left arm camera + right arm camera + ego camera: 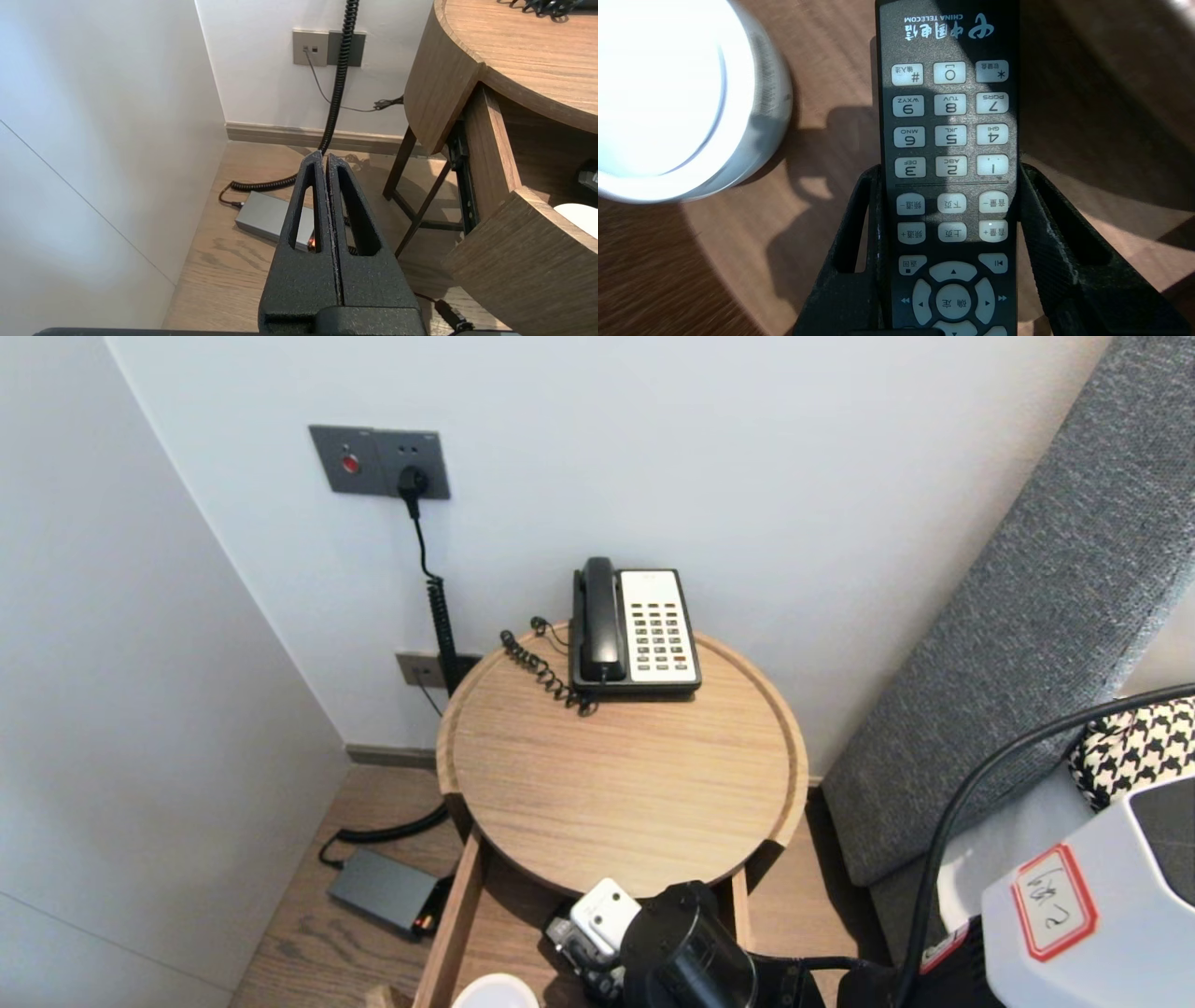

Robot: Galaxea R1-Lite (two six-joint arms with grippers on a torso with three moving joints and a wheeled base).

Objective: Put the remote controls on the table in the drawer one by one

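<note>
My right gripper [950, 169] is shut on a black remote control [950, 98] with white number keys, one finger pressed against each long side. It holds the remote over the wooden floor of an open drawer [822, 224], beside a white cup [668, 93]. In the head view my right wrist [686, 947] reaches down into that drawer [455, 924] under the round table's front edge and hides the remote. My left gripper [324, 156] is shut with nothing in it, parked low to the left of the table, above the floor.
A round wooden bedside table [523, 784] carries a black and white desk phone [635, 630] at its back. A grey power adapter [383, 891] and coiled cable lie on the floor at the left. A grey upholstered headboard [1027, 644] stands at the right.
</note>
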